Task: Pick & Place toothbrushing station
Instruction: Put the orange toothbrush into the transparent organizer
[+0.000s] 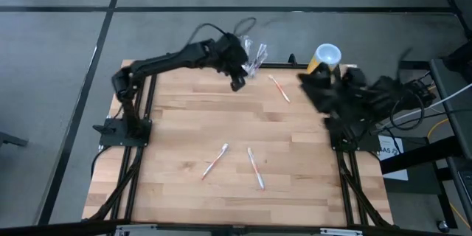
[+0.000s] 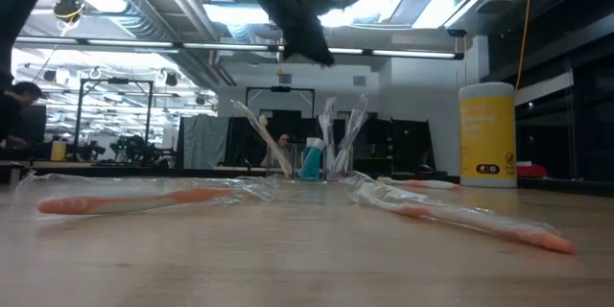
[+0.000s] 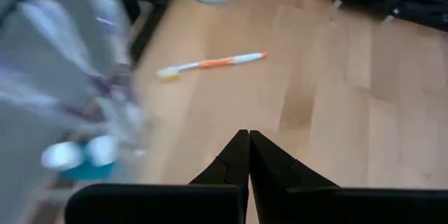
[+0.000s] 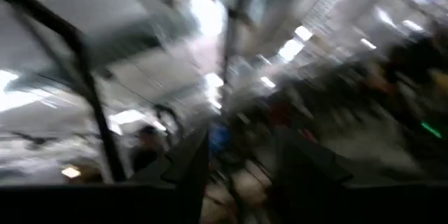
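1. We find the toothbrush holder (image 1: 254,53) at the far edge of the worktop (image 1: 192,129), clear plastic with brushes and a blue-capped tube standing in it. In the low view (image 2: 312,158) it stands upright on the wood, which suggests it rests there on its own and is not carried.

2. Our left pincer (image 1: 237,82) hovers just beside the holder, on its near side. Its fingers (image 3: 246,155) are clenched together with nothing between them, so it grips nothing. We judge it is either lining up for a grasp or has no hold yet; it would have to open first.

3. Our right pincer (image 4: 241,161) is folded back at the right far corner, next to the yellow can (image 1: 325,57). Its fingers stand apart and empty, and its camera looks out into the room, so we take this arm to be in motion, clear of the work.

4. Three wrapped toothbrushes lie flat on the wood: one (image 1: 279,88) near the holder, two (image 1: 215,160) (image 1: 255,167) toward the near side, well apart from the holder. They lie loose, as things waiting to be sorted.

5. The yellow can stands upright at the far right, apart from the holder, and seems to play no part here.
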`<state>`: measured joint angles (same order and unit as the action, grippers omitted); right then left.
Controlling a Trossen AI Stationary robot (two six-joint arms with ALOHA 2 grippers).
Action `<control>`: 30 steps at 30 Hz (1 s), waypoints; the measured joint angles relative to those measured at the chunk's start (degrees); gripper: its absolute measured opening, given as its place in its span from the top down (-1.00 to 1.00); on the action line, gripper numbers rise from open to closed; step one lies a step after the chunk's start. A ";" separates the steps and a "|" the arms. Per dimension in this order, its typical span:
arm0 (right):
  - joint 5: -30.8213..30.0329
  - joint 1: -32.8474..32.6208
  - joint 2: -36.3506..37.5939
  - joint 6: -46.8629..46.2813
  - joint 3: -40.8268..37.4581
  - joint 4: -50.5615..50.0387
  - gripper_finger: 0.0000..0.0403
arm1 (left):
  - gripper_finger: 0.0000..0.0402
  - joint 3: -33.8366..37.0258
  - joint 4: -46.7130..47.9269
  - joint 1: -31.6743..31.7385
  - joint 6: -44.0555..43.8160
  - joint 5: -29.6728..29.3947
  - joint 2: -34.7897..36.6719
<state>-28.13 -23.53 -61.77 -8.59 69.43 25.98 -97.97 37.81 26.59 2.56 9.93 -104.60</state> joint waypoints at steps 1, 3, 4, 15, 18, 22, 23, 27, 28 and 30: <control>-3.34 0.02 0.46 -2.48 0.00 -5.51 0.18 | 0.99 0.00 0.74 0.66 0.59 -0.78 1.46; -7.53 0.84 0.67 -8.40 0.00 -16.31 0.18 | 0.99 0.75 2.26 2.30 1.71 -2.74 5.20; -8.35 1.63 0.73 -11.90 0.02 -21.85 0.18 | 0.99 1.55 3.17 3.15 2.47 -3.51 7.50; 3.68 13.85 -0.86 -51.03 -0.55 -95.55 0.18 | 0.92 8.57 7.22 5.57 1.17 -6.19 29.34; 4.47 15.78 -0.44 -51.23 -3.35 -95.40 0.18 | 0.78 8.57 6.45 4.34 0.11 -6.95 32.00; 11.22 20.35 -0.36 -50.08 -11.35 -88.27 0.17 | 0.54 8.57 6.14 3.08 -1.13 -10.34 34.82; 12.84 21.86 -0.38 -50.11 -14.00 -85.89 0.17 | 0.48 8.57 6.14 3.05 -1.67 -10.94 35.31; 20.75 29.00 -0.84 -49.79 -25.05 -73.50 0.18 | 0.27 8.57 6.13 3.04 -2.68 -11.93 37.28; 22.10 30.77 -1.07 -49.38 -27.09 -71.07 0.18 | 0.22 8.57 6.11 3.04 -2.84 -11.93 37.67; 23.26 33.68 -2.07 -47.32 -29.76 -67.24 0.17 | 0.16 8.57 6.13 3.04 -2.90 -11.91 38.37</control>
<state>-4.86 10.15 -63.84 -55.92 39.67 -41.26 -89.41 43.94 29.63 -0.34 -1.98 -66.23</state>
